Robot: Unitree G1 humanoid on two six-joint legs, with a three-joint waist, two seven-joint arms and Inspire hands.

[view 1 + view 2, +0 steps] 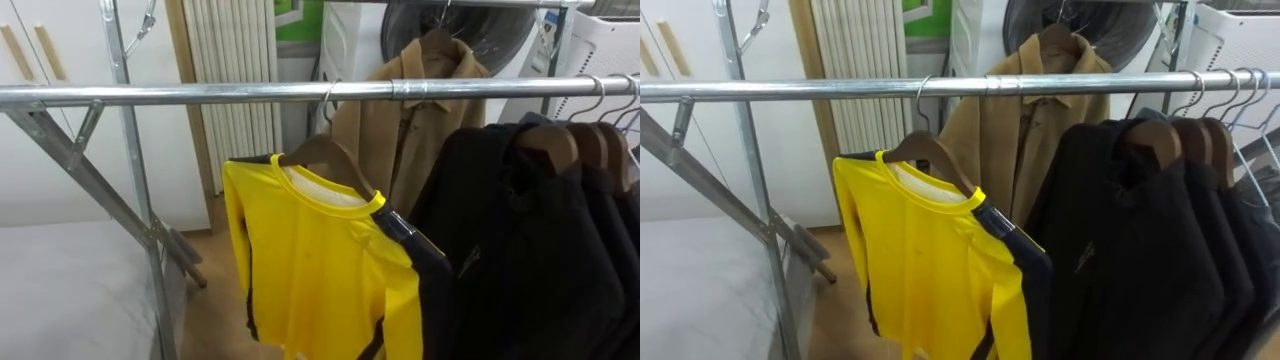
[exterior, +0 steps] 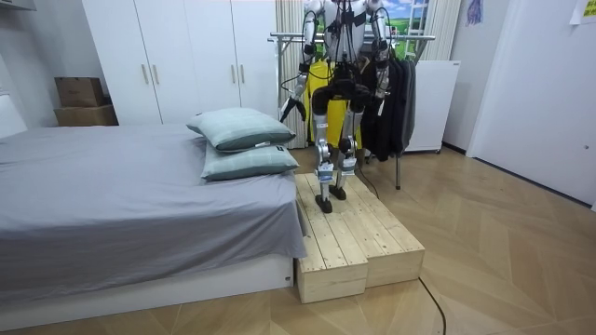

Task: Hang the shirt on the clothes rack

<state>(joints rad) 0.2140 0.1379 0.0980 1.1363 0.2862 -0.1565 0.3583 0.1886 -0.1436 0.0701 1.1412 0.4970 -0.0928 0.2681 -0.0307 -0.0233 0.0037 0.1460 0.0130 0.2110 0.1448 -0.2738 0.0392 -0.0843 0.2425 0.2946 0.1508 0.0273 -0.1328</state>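
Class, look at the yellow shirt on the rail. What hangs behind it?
A tan coat hangs behind the yellow shirt, further back than the rail. Its lower part is covered by the shirt and the black clothes.

Humanoid in the room view: white and silver shells on shoulders and upper arms, a black torso and hips crossed by dark cables, and dark straps going from the shoulders up out of the picture. Thighs are black, lower legs silver-grey with a segmented metal look, feet dark, and a dark cable trails off across the floor toward the room view's lower right. The right hand (image 2: 381,88) is just a small dark-grey shape at the end of a dark forearm, with screws, markings and other fine detail too small to tell.
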